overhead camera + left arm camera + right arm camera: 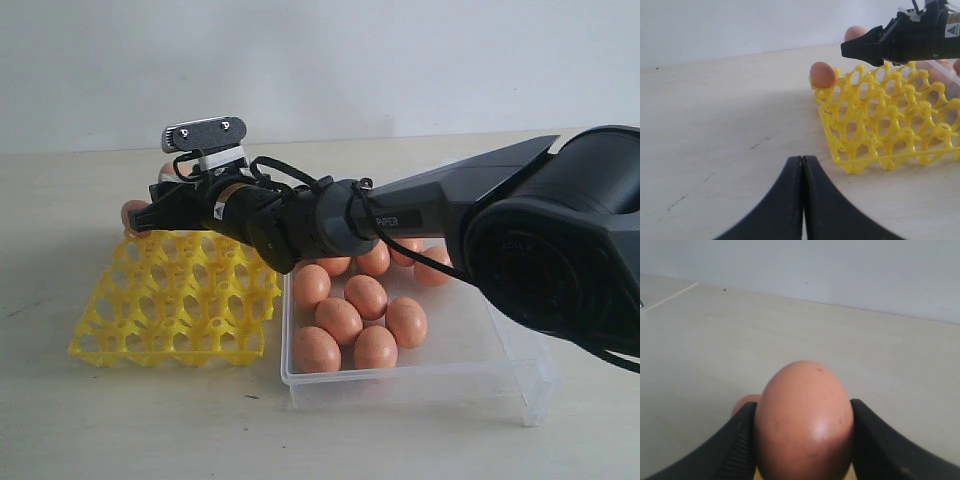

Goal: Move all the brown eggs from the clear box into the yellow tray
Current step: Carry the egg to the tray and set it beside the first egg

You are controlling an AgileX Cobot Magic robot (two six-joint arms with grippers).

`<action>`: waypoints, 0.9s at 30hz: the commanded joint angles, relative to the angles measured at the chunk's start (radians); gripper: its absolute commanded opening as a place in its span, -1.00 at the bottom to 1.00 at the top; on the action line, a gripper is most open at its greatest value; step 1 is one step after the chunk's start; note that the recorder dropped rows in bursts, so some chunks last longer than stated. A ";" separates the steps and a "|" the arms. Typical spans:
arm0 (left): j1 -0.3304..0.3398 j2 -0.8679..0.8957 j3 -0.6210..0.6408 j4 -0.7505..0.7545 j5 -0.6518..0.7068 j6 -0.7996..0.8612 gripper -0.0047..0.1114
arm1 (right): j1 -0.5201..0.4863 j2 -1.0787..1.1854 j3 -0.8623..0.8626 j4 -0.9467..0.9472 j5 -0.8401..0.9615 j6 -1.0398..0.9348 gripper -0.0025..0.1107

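My right gripper [802, 407] is shut on a brown egg [805, 435], one finger on each side of it. In the exterior view this gripper [160, 195] reaches leftward over the far left part of the yellow tray [170, 310], and the held egg [171, 170] peeks out above its fingers. Another egg [133, 213] sits in the tray's far left corner cup [822, 74]. Several brown eggs [366, 296] lie in the clear box [400, 385], right of the tray. My left gripper [802, 159] is shut on nothing, high over the table beside the tray [880, 130].
The right arm's thick black body [540, 240] spans the box from the right. The clear box touches the tray's right edge. Pale table [715, 125] stretches left of the tray, and a white wall stands behind.
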 commanded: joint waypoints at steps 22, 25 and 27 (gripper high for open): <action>-0.004 -0.006 -0.004 0.002 -0.006 0.000 -0.92 | -0.002 -0.038 -0.018 0.010 0.029 -0.003 0.07; -0.004 -0.006 -0.004 0.002 -0.006 0.000 -0.92 | -0.002 -0.100 -0.018 0.012 0.182 -0.003 0.07; -0.004 -0.006 -0.004 0.002 -0.006 0.000 -0.92 | -0.002 -0.154 -0.018 0.010 0.343 -0.003 0.01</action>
